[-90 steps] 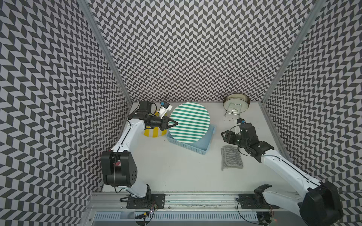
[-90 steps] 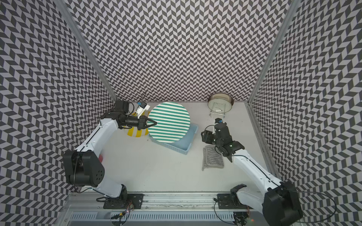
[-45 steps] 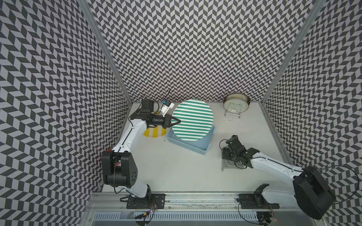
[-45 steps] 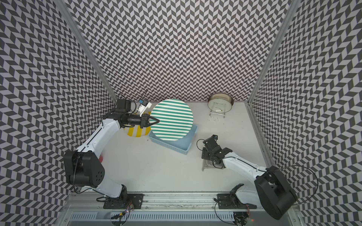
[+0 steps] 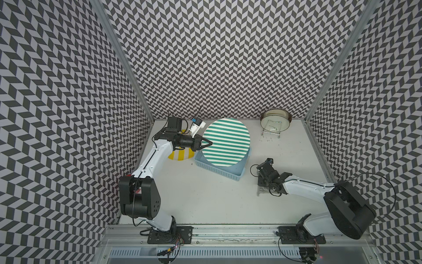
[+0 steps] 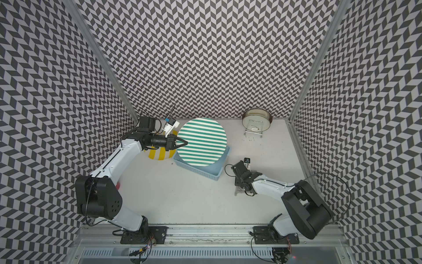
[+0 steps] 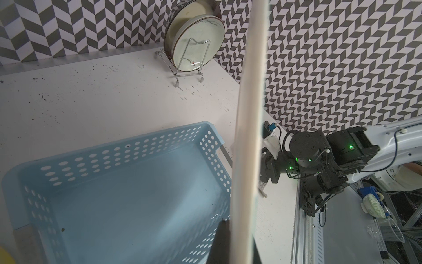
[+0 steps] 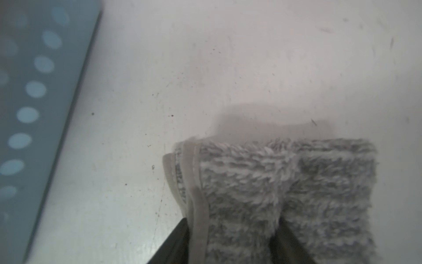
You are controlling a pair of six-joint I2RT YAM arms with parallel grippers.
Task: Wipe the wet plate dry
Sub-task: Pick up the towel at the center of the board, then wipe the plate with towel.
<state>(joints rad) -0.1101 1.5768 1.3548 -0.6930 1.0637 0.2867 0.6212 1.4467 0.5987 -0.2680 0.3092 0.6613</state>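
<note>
On the white surface [image 5: 205, 194] the right tool [image 8: 233, 220] has dropped onto the grey towel [image 8: 285, 171] and is closing on a fold of it. The left tool [image 5: 209, 143], clamped on the rim of the striped plate [image 5: 226, 141], holds it tilted over the basket [image 5: 228, 176]; wiping looks next.

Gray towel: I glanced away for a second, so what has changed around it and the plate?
The right pincer dropped onto the gray towel and is now closing on a fold of it. The left pincer, gripping the green-striped plate by its rim, kept it tilted over the blue basket. The yellow-striped plate and racked plates stayed put.
</note>
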